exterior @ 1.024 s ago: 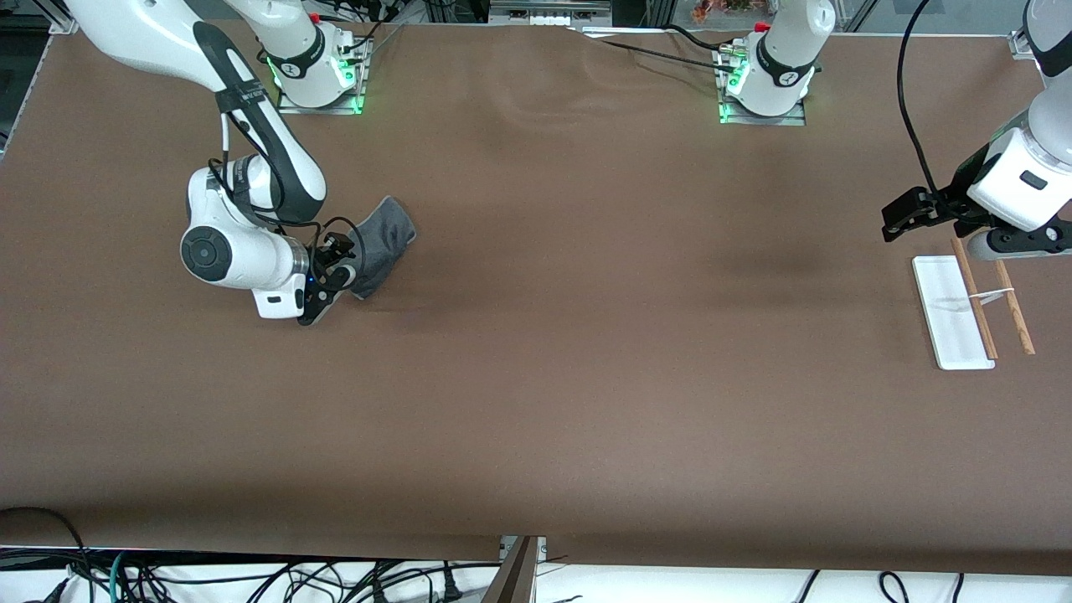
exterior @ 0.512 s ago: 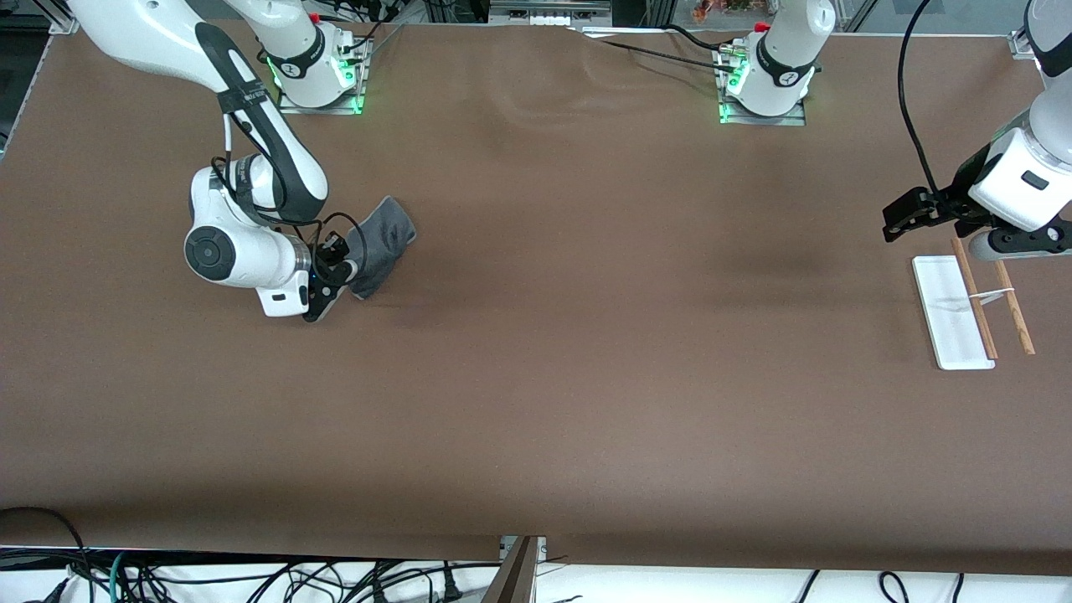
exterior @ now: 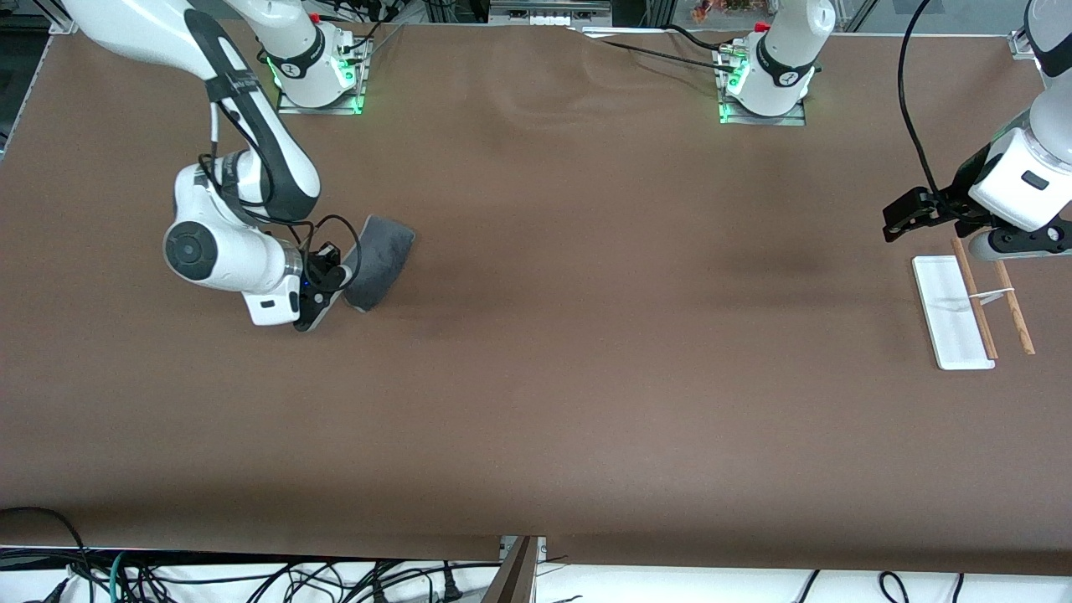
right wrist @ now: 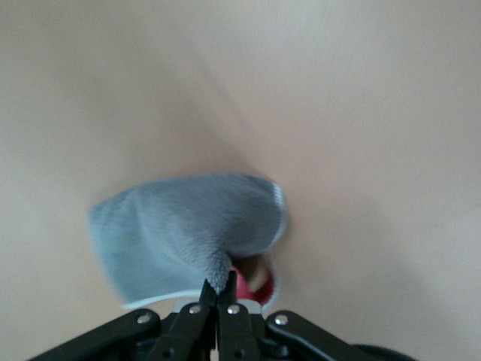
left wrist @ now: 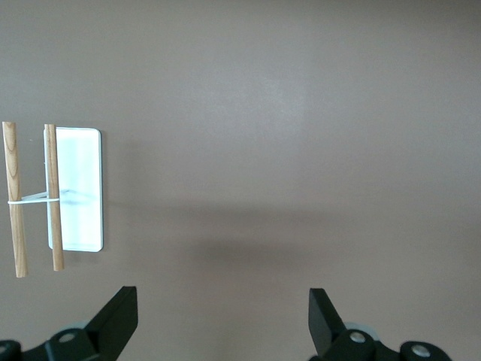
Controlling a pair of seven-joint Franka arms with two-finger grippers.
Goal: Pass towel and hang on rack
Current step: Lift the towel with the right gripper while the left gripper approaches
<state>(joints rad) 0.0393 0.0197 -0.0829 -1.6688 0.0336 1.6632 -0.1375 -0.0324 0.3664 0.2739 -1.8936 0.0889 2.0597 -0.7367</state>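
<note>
The dark grey towel (exterior: 381, 261) hangs from my right gripper (exterior: 342, 280) over the table at the right arm's end. The gripper is shut on a corner of the towel. In the right wrist view the towel (right wrist: 188, 229) droops from the closed fingertips of the right gripper (right wrist: 220, 283), with its red tag showing beside them. The rack (exterior: 955, 311) stands at the left arm's end, a white base with two brown rods (exterior: 1013, 306). My left gripper (exterior: 903, 216) is open and empty, held above the table beside the rack. The left wrist view shows the rack (left wrist: 75, 188) and the left gripper (left wrist: 223, 310).
The two arm bases (exterior: 318, 71) stand on the table's edge farthest from the front camera. Cables (exterior: 251, 578) hang below the table's near edge. The brown table cover (exterior: 586, 335) runs between the towel and the rack.
My right gripper has lifted slightly and shifted toward the right arm's end, drawing the towel with it. The towel now hangs more folded. The left arm has not moved.
</note>
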